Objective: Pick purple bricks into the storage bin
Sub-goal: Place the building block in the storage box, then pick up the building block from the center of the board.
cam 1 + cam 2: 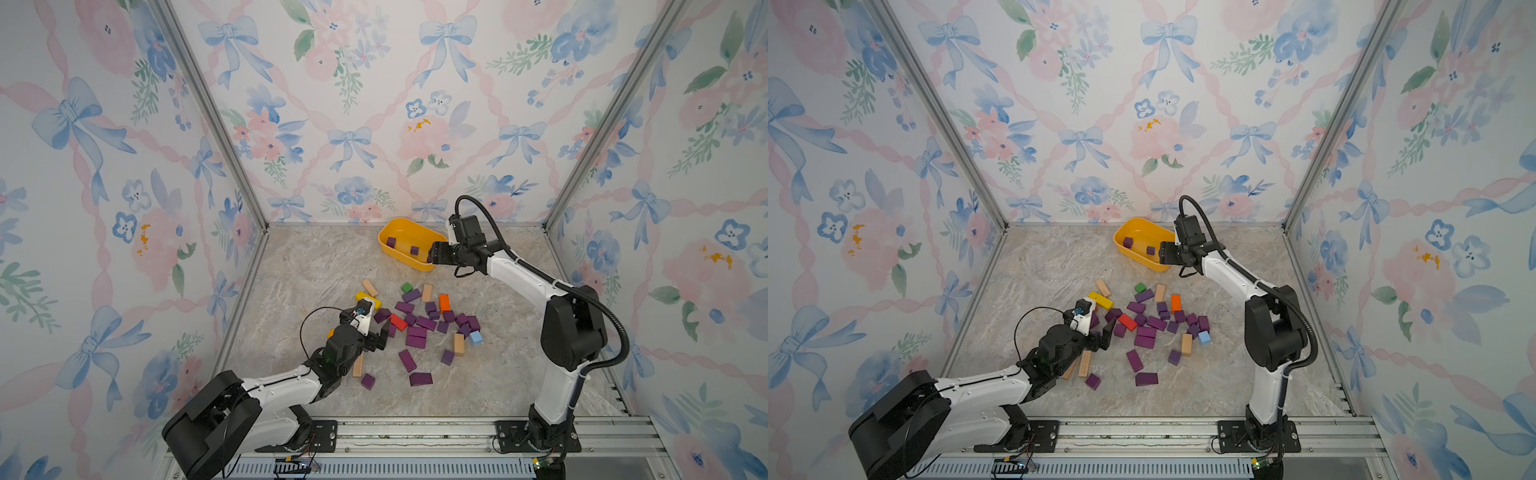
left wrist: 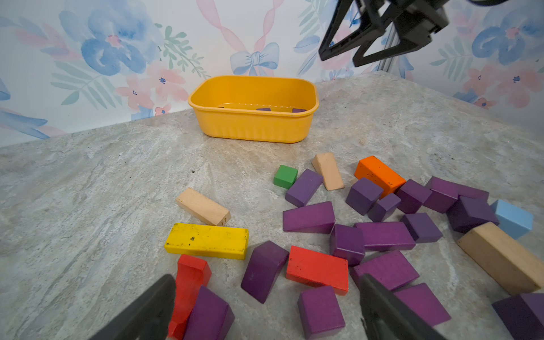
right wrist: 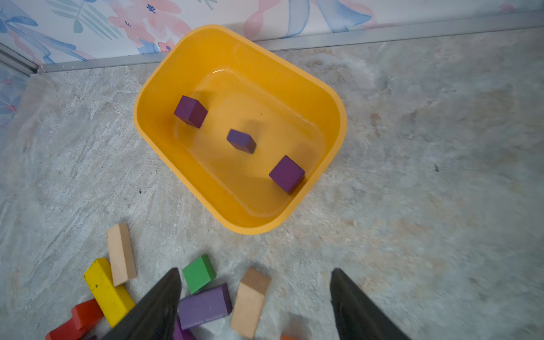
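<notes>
The yellow storage bin [image 1: 409, 227] [image 1: 1142, 230] stands at the back of the table, and three purple cubes [image 3: 190, 111] [image 3: 241, 141] [image 3: 286, 174] are in it. My right gripper [image 1: 432, 253] [image 3: 255, 270] hangs open over the bin's near right end with nothing between its fingers. Many purple bricks [image 1: 415, 332] [image 1: 1146, 332] [image 2: 382, 235] lie scattered mid-table. My left gripper [image 1: 376, 332] [image 2: 267, 276] is open and held above the pile's left edge, its fingers apart with nothing between them.
Mixed in with the purple bricks are a yellow bar [image 2: 206, 241], a red block [image 2: 318, 269], an orange block [image 2: 379, 173], a green cube [image 2: 285, 176], a light blue block [image 2: 513, 217] and tan bars [image 2: 203, 207]. Patterned walls close off three sides.
</notes>
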